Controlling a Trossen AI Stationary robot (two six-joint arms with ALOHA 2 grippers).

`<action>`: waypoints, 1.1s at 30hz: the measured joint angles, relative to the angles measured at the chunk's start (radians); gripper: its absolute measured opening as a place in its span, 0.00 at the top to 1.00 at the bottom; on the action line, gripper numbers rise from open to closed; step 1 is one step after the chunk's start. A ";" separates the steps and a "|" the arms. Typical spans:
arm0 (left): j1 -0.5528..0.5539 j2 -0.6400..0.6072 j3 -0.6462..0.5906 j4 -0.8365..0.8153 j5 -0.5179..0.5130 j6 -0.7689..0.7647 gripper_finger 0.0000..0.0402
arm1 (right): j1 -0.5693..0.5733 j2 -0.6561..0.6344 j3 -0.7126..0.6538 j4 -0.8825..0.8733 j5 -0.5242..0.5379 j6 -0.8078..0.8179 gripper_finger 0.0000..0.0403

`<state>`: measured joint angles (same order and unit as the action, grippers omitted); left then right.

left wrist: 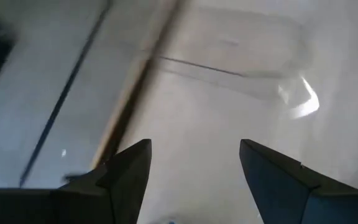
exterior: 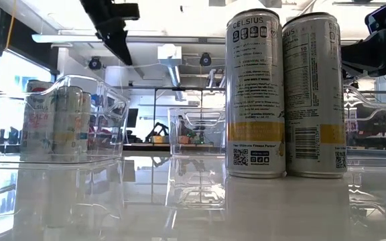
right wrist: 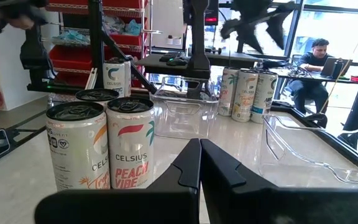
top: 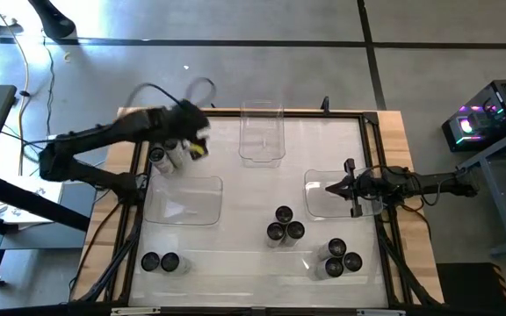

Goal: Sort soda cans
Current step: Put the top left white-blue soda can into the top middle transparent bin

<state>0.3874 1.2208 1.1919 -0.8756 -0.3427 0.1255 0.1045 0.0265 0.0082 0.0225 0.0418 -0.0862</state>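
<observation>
The left gripper (top: pixel 190 140) is positioned in the upper left of the high view, above the far left part of the table (top: pixel 235 263). In the left wrist view its 2 fingers (left wrist: pixel 129 174) stand apart with nothing between them. Just below it in the high view, about 3 soda cans (top: pixel 167 156) stand in a group beside the upper edge of the left clear tray (top: pixel 183 200); the arm partly covers them, so the exact count cannot be told.

The right gripper (top: pixel 330 187) is located at the right of the high view, over the right clear tray (top: pixel 323 206). In the right wrist view its fingers (right wrist: pixel 188 168) are pressed together and hold nothing.

A 3rd clear tray (top: pixel 262 132) sits at the top centre of the high view.

Remaining cans, by position in the high view:
- 3 cans (top: pixel 284 225) in a cluster at lower centre.
- 3 cans (top: pixel 339 259) in a cluster at lower right.
- 2 cans (top: pixel 160 262) side by side at lower left.

In the low view, 2 tall cans (exterior: pixel 287 94) marked CELSIUS stand touching at right of centre. In the right wrist view, a person (right wrist: pixel 312 62) sits at a desk in the upper right.
</observation>
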 joint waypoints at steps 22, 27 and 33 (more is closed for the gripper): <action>0.529 0.126 0.021 -0.357 0.229 -0.047 0.08 | 0.000 0.000 0.000 0.000 0.000 0.000 1.00; 0.528 0.148 0.023 -0.358 0.229 -0.035 0.08 | 0.000 0.000 0.000 0.000 0.000 0.000 1.00; 0.528 0.191 0.023 -0.358 0.233 -0.024 0.09 | 0.000 0.000 0.000 0.000 0.000 0.000 1.00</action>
<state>0.9150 1.4113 1.2144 -1.2333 -0.1102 0.1017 0.1046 0.0265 0.0082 0.0226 0.0419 -0.0864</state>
